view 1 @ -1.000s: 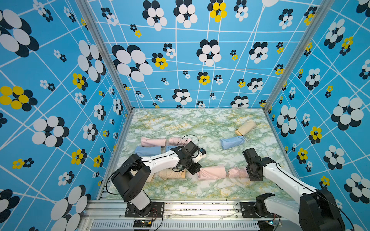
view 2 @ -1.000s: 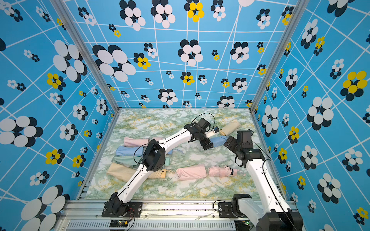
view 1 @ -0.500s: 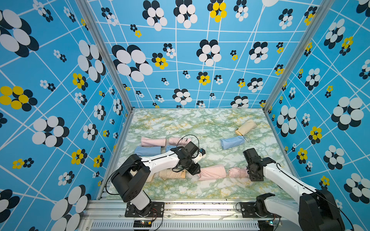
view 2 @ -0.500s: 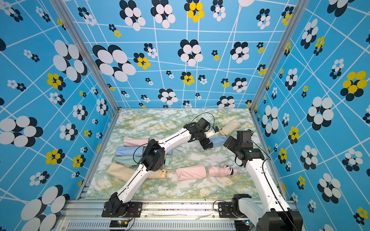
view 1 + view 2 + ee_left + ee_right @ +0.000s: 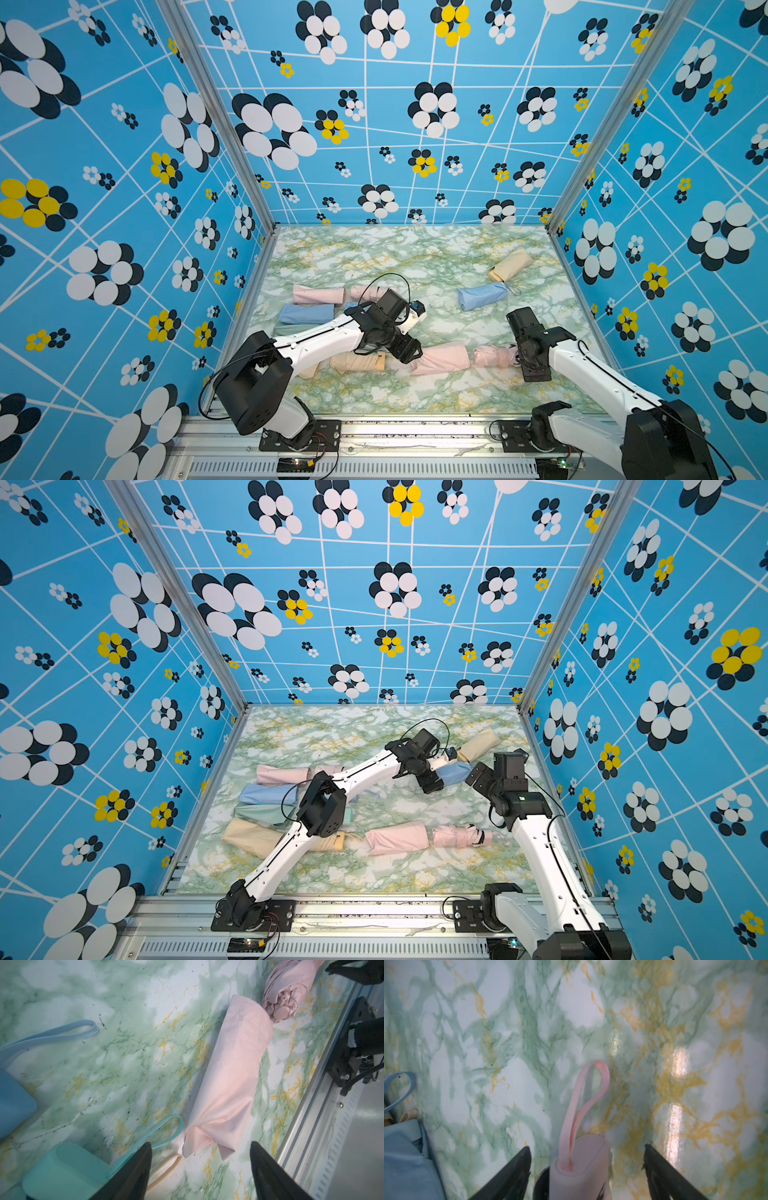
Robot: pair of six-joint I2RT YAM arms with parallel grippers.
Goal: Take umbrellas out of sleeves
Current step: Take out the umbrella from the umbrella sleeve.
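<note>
A pink umbrella [image 5: 494, 356] lies fully out of its pink sleeve [image 5: 440, 359] near the table's front, end to end with it; both also show in a top view as the umbrella [image 5: 457, 836] and the sleeve [image 5: 397, 837]. My left gripper [image 5: 200, 1167] is open and empty, and the sleeve [image 5: 232, 1076] lies just past its fingertips. My right gripper [image 5: 587, 1147] is open, astride the umbrella's pink handle [image 5: 581, 1165] with a gap on each side. The wrist cord [image 5: 583, 1095] trails ahead on the table.
At the back right lie a blue sleeve [image 5: 482, 296] and a beige one [image 5: 509, 264]. On the left are a pink sleeve [image 5: 318, 294], a blue sleeve [image 5: 305, 312] and a beige umbrella [image 5: 359, 361]. A mint handle [image 5: 62, 1169] sits beside my left fingers.
Both grippers have opened: the left has let go of the pink sleeve and the right has let go of the pink umbrella's handle. Sleeve and umbrella lie where they were.
</note>
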